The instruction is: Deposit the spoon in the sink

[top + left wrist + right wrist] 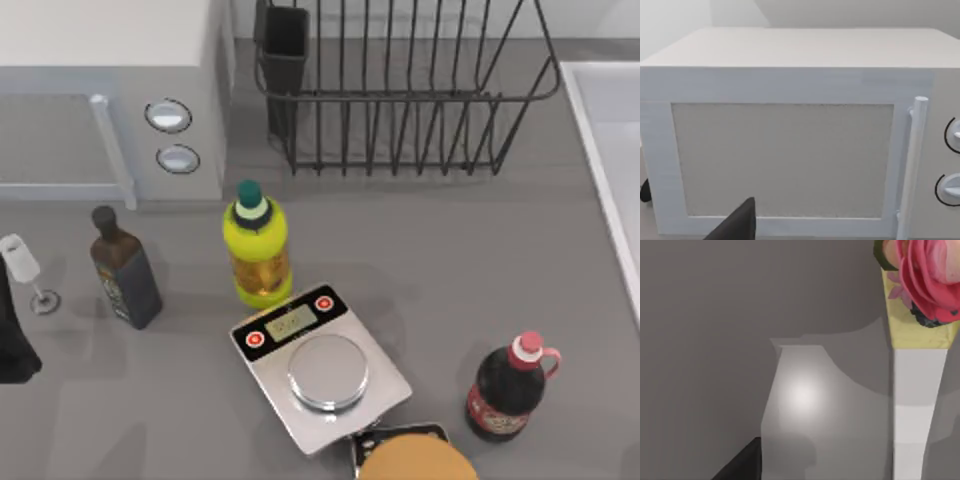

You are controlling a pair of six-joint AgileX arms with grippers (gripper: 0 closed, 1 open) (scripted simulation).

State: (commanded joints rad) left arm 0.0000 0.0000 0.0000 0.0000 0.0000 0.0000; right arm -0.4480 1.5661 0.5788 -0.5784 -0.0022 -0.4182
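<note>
Lying at the surface's (460, 260) three o'clock edge, the pale sink (612, 150) sits beside the black dish rack (400, 90). The left claw (15, 340) hangs at nine o'clock, facing the microwave (790, 145); whether either claw is parted or closed, I cannot tell.

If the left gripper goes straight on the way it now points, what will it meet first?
Most likely the microwave: the left wrist view faces its closed door squarely, with a dark gripper finger low in front. How far off it is, I cannot judge.
</note>
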